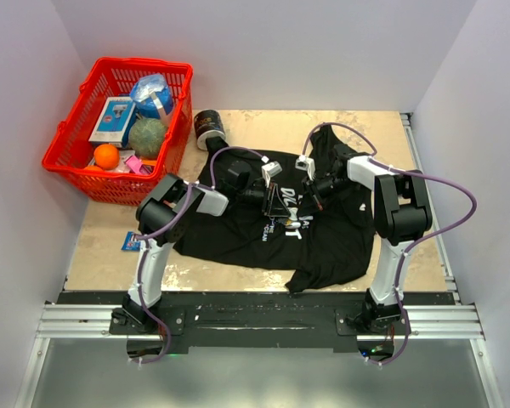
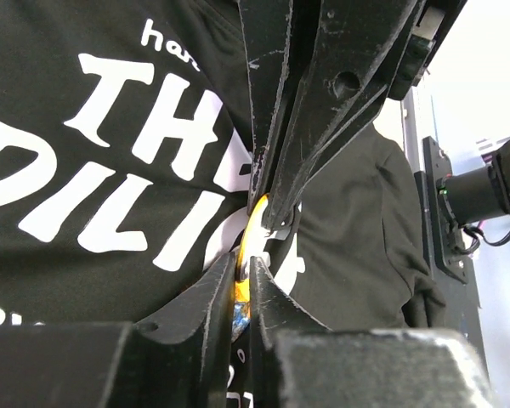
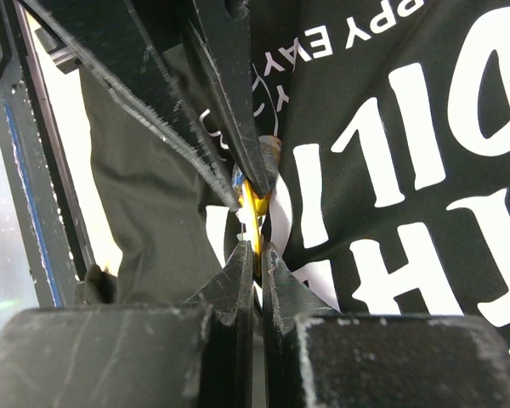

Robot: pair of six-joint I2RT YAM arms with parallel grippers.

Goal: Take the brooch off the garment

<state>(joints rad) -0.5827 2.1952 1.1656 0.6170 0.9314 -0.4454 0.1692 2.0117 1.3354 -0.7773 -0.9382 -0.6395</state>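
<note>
At the white lettering (image 2: 110, 127) of the soft garment (image 1: 238, 242), I clamp left gripper (image 2: 244, 265) and right gripper (image 3: 255, 248) on the thin rim of the brooch (image 3: 252, 208), judged stiff and slippery.

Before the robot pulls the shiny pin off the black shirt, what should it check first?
1. Right gripper clamped on the brooch: ok, shut on its gold edge.
2. Left gripper holding it too: cannot tell. Its fingers sit close on both sides, but a firm pinch is not clear.
3. Pin unhooked from the T-shirt: cannot tell, the fastener is hidden behind the fingers.
4. Shirt lying flat: not ok, the cloth is tented up where the grippers meet.
5. Red basket and dark can out of the way: ok, both sit away from the grippers.
</note>
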